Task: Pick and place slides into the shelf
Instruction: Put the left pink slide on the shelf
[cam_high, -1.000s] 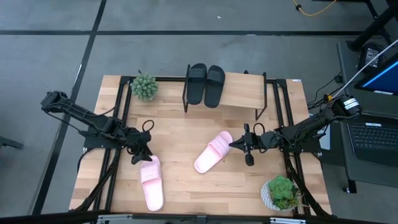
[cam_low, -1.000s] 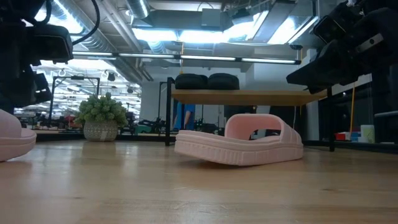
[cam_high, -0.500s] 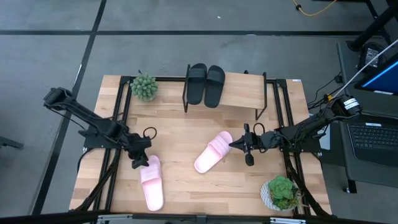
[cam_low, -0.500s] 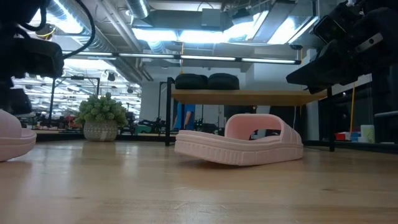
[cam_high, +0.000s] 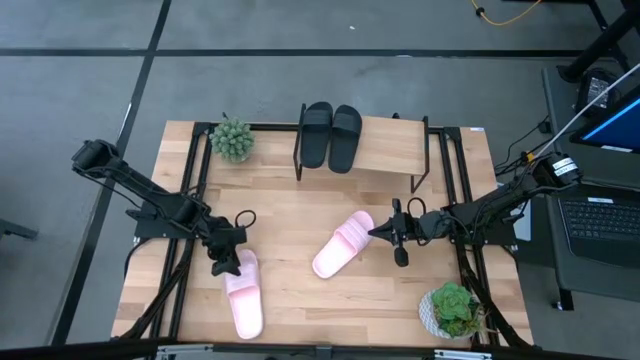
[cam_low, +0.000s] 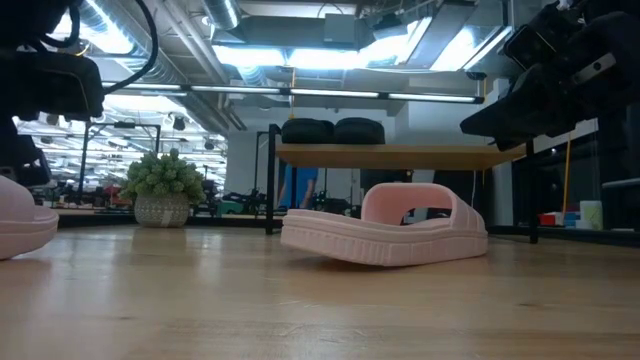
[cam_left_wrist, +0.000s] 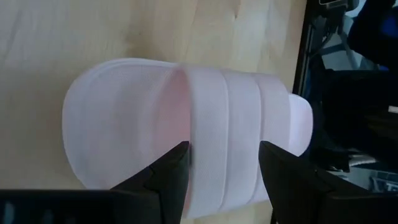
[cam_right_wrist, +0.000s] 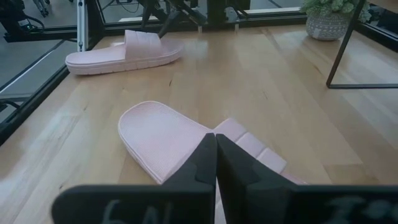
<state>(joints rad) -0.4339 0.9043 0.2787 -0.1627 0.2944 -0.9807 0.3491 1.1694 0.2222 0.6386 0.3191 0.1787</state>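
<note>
Two black slides (cam_high: 331, 134) lie side by side on the left end of the shelf's plank (cam_high: 390, 146), at the table's far side. One pink slide (cam_high: 243, 292) lies flat on the table near the front left. My left gripper (cam_high: 227, 262) is open above its far end, with a finger on either side of the ribbed strap (cam_left_wrist: 224, 118); I see no touch. The other pink slide (cam_high: 342, 245) lies at mid-table, sole down (cam_low: 385, 235). My right gripper (cam_high: 385, 233) is shut and empty, raised just beyond that slide's right end (cam_right_wrist: 214, 155).
A small potted plant (cam_high: 233, 139) stands at the far left, beside the shelf. Another plant (cam_high: 450, 308) stands at the near right corner. The shelf's black frame legs (cam_high: 298, 160) stand on the table. A laptop (cam_high: 600, 220) sits off the table's right side.
My left gripper has moved a little toward the table's near edge and down, coming over the strap end of the left pink slide. Both pink slides lie where they were.
</note>
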